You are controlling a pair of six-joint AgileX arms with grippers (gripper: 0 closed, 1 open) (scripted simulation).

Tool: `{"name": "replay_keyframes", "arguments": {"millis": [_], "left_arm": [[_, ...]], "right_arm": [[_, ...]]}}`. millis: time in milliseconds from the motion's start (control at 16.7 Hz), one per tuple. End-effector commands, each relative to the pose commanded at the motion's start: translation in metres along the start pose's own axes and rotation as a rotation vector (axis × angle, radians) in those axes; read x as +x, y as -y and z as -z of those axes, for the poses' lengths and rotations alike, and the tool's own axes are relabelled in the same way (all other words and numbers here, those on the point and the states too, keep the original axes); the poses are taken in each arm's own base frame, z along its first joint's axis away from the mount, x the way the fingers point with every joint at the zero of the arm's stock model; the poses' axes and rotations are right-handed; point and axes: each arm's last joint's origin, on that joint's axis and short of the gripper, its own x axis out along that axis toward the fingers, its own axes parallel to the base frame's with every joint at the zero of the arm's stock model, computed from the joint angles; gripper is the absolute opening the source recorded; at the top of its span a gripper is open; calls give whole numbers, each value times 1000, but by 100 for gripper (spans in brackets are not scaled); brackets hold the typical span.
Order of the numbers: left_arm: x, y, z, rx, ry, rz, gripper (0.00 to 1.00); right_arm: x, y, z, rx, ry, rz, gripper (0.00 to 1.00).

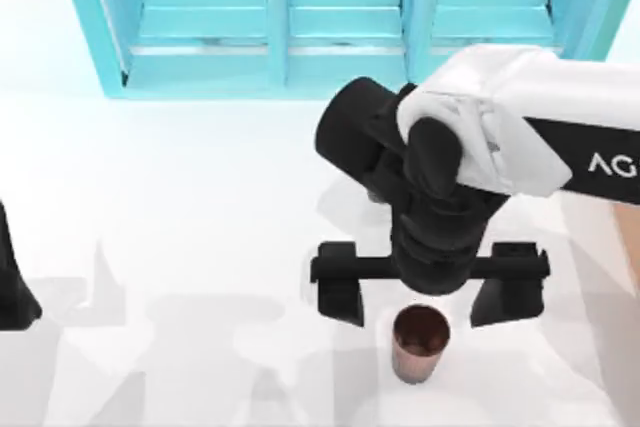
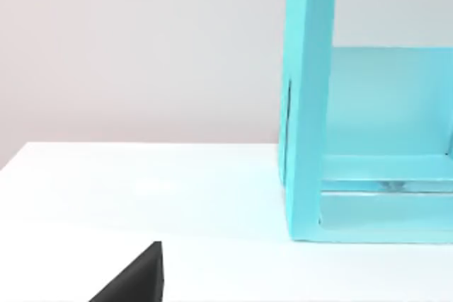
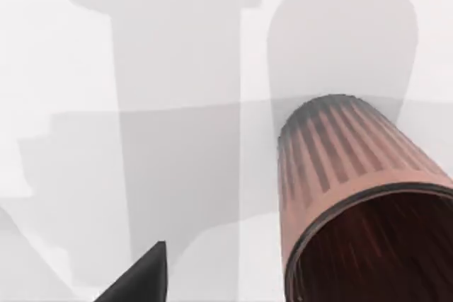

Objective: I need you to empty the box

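One ribbed brown cup stands below the right pincer, spread wide.

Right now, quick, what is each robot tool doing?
Left tool: parked at the table's left edge, cannot be told.
Right tool: open, holding nothing, above the upright ribbed copper-brown cup.

The right gripper is hanging spread just above a ribbed brown cup, its wrist clear of the cup's far rim. In the right wrist view the picture's edge is cutting off the cup's mouth (inside too dark to read). The left arm is sitting half out of frame, far from it.
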Motion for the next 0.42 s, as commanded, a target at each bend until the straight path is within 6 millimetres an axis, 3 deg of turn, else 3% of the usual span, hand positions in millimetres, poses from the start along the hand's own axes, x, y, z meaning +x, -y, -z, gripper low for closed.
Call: {"name": "replay_keyframes", "arguments": {"millis": [300, 420], "left_arm": [[0, 0, 0, 0, 0, 0, 100], [0, 0, 0, 0, 0, 0, 100]], "right_arm": [[-56, 2, 2, 2, -14, 16, 100], [-69, 5, 3, -1, -4, 2, 100]]}}
